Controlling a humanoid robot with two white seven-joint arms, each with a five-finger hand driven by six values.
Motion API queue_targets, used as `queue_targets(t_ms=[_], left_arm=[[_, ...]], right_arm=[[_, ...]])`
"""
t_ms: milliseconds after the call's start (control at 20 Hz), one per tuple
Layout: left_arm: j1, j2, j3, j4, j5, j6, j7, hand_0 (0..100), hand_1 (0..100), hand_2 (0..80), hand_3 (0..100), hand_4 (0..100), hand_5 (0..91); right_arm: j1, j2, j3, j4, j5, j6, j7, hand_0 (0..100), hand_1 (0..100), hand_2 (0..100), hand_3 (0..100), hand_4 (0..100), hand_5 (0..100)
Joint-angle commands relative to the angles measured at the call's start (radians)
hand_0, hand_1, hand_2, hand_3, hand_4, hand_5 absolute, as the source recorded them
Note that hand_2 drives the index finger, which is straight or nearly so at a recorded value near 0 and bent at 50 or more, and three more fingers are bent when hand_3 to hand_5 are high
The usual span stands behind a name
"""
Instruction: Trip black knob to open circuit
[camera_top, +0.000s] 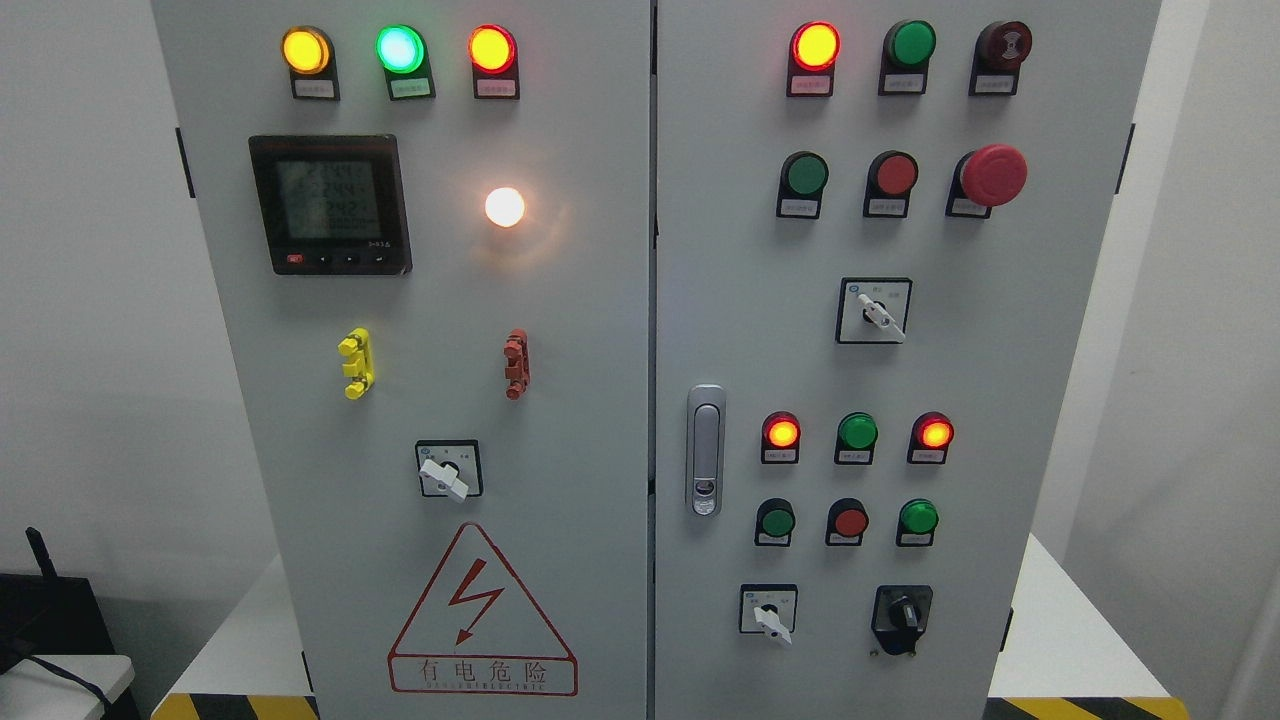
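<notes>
The black knob (903, 613) sits at the lower right of the grey cabinet's right door (1000, 400), on a black plate, with its grip pointing straight up. To its left is a white rotary switch (769, 611). Neither of my hands shows in the head view, and nothing touches the knob.
Lit and unlit pilot lamps and push buttons fill the right door, with a red mushroom stop button (993, 175) high up and a metal door handle (705, 450) by the seam. The left door carries a meter (330, 204), a white switch (447, 470) and a red warning triangle (482, 615).
</notes>
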Motion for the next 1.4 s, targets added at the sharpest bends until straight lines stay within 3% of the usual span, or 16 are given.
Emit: queue_targets(t_ms=[0, 651, 1052, 1153, 1353], left_arm=[[-0.008, 0.000, 0.000, 0.000, -0.034, 0.000, 0.001, 12, 39, 0.0, 0, 0, 0.0], [-0.008, 0.000, 0.000, 0.000, -0.034, 0.000, 0.001, 12, 39, 0.0, 0, 0, 0.0], [-0.008, 0.000, 0.000, 0.000, -0.034, 0.000, 0.001, 12, 39, 0.0, 0, 0, 0.0], [-0.008, 0.000, 0.000, 0.000, -0.032, 0.000, 0.001, 12, 39, 0.0, 0, 0, 0.0], [-0.008, 0.000, 0.000, 0.000, -0.034, 0.000, 0.001, 12, 39, 0.0, 0, 0, 0.0]], right_arm=[[0.000, 0.019, 0.003, 0.003, 0.000, 0.000, 0.000, 17, 28, 0, 0, 7, 4], [0.020, 0.019, 0.003, -0.009, -0.005, -0.004, 0.002, 17, 29, 0, 0, 7, 3], [0.204, 0.016, 0.000, -0.340, -0.012, -0.015, 0.000, 17, 31, 0, 0, 8, 2], [0.245, 0.016, -0.012, -0.411, -0.014, -0.058, -0.004, 18, 32, 0, 0, 9, 1], [0.294, 0.017, -0.070, -0.504, -0.014, -0.226, -0.016, 19, 32, 0, 3, 12, 2]])
